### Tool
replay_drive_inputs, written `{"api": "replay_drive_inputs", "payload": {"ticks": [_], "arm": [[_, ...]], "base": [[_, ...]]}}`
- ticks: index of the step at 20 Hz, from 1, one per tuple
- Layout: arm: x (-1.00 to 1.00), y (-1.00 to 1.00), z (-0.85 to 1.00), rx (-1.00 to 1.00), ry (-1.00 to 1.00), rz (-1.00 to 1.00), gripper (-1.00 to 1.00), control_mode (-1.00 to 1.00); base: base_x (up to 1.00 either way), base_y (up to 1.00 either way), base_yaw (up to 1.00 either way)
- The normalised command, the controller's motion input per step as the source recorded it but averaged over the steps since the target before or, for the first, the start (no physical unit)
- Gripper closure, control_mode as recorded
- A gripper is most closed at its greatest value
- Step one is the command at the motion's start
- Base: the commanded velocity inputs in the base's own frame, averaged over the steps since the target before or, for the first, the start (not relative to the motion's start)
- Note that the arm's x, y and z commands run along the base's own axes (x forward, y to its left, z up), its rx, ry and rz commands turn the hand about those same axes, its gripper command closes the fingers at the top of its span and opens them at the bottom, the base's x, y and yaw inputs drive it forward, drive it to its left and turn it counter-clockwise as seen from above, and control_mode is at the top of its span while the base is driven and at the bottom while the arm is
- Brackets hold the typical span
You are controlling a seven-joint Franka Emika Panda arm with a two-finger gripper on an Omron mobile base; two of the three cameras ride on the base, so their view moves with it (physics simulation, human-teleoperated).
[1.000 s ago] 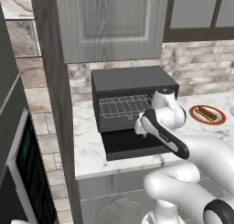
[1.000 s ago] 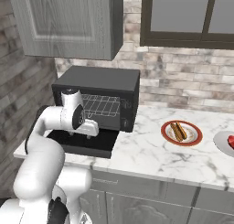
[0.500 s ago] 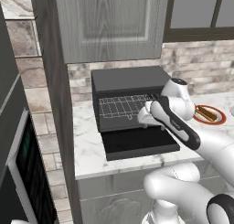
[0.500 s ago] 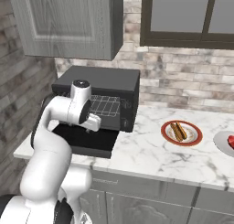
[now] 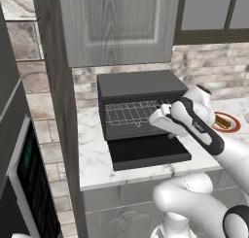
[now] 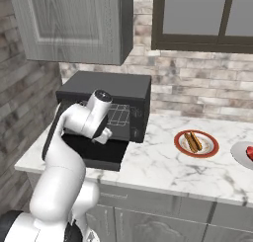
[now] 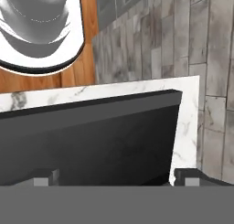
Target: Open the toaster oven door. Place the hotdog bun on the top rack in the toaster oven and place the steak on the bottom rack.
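Already folded down flat, the toaster oven door (image 5: 148, 154) lies under the gripper (image 7: 116, 179), jaws apparently spread and empty; swinging right toward the hotdog bun (image 6: 192, 141), the arm could clip the toaster oven (image 6: 106, 100).

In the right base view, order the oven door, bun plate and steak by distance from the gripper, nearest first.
From the gripper:
1. Oven door, open flat just beneath it.
2. Bun plate, mid-counter, to the right.
3. Steak, far right edge.
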Motion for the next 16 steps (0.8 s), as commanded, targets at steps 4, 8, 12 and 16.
{"api": "replay_drive_inputs", "payload": {"ticks": [4, 8, 12, 16], "arm": [[0.46, 0.04, 0.22, 0.14, 0.0, -0.1, -1.0, -1.0], [0.4, 0.23, -0.05, 0.02, -0.06, -0.16, -1.0, -1.0], [0.08, 0.07, -0.04, 0.0, -0.13, -0.29, -1.0, -1.0], [0.02, -0.07, 0.03, 0.08, -0.1, -0.3, -1.0, -1.0]], "base": [[0.0, 0.0, 0.0], [0.0, 0.0, 0.0], [0.0, 0.0, 0.0], [0.0, 0.0, 0.0]]}}
